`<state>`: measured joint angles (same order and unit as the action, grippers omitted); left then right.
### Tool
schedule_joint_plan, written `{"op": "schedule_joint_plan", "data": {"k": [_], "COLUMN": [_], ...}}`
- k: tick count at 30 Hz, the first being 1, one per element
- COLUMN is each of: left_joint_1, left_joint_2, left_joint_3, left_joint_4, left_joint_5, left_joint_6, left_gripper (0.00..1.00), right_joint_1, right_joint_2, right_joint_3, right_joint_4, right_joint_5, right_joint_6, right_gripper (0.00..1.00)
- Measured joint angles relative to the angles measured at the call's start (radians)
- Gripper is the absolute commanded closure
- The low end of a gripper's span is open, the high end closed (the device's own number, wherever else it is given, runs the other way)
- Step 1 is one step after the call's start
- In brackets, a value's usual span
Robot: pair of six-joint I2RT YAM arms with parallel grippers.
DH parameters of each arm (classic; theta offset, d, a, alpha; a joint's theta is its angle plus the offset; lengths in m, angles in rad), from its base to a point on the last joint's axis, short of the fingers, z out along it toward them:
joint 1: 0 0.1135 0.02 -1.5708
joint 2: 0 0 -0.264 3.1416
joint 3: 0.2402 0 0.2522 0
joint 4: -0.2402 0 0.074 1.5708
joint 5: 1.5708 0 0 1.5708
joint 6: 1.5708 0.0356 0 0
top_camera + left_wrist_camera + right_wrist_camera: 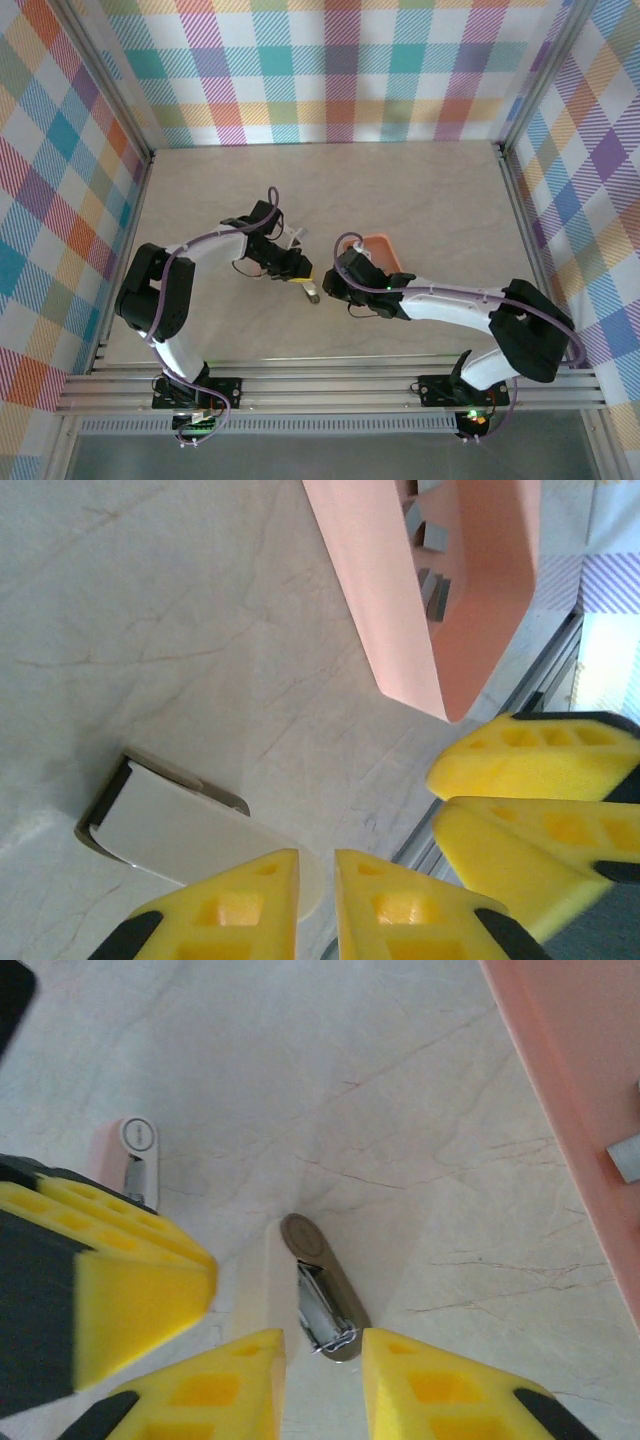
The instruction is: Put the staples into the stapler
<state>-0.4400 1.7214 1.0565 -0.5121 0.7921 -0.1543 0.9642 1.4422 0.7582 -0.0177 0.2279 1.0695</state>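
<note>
Right fingers, stapler, marbled table, plaid walls

Left gripper, right gripper nearly meet; jaws narrow.

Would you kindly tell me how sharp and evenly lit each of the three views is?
Top external: soft, even light with no glare, the stapler tiny. Left wrist: the tray fairly crisp, the staples soft, the right edge washed out. Right wrist: the stapler in focus at centre, the left gripper beside it blurred.
</note>
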Motion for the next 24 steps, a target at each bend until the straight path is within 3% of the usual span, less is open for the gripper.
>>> {"op": "schedule_joint_plan", "data": {"k": [4,11,17,24], "left_joint_1": [-0.01,0.016,0.076,0.09], "left_joint_2": [-0.015,-0.146,-0.237,-0.24], "left_joint_3": [-0.008,-0.034,-0.037,-0.085], "left_joint_4": [-0.009,-0.008,-0.007,-0.007], "left_joint_5": [-0.021,-0.144,-0.261,-0.305], "left_joint_6": [-0.001,-0.067,-0.12,-0.145], "left_gripper": [0.72,0.63,0.63,0.64], "right_joint_1": [0.0,-0.001,-0.003,-0.01], "right_joint_2": [-0.008,0.05,0.118,0.187], "right_joint_3": [0.0,0.08,0.126,0.131], "right_joint_4": [0.0,-0.034,-0.045,-0.054], "right_joint_5": [-0.009,-0.078,-0.124,-0.166], "right_joint_6": [-0.021,-0.04,-0.041,-0.041], "right_gripper": [0.64,0.56,0.57,0.6]}}
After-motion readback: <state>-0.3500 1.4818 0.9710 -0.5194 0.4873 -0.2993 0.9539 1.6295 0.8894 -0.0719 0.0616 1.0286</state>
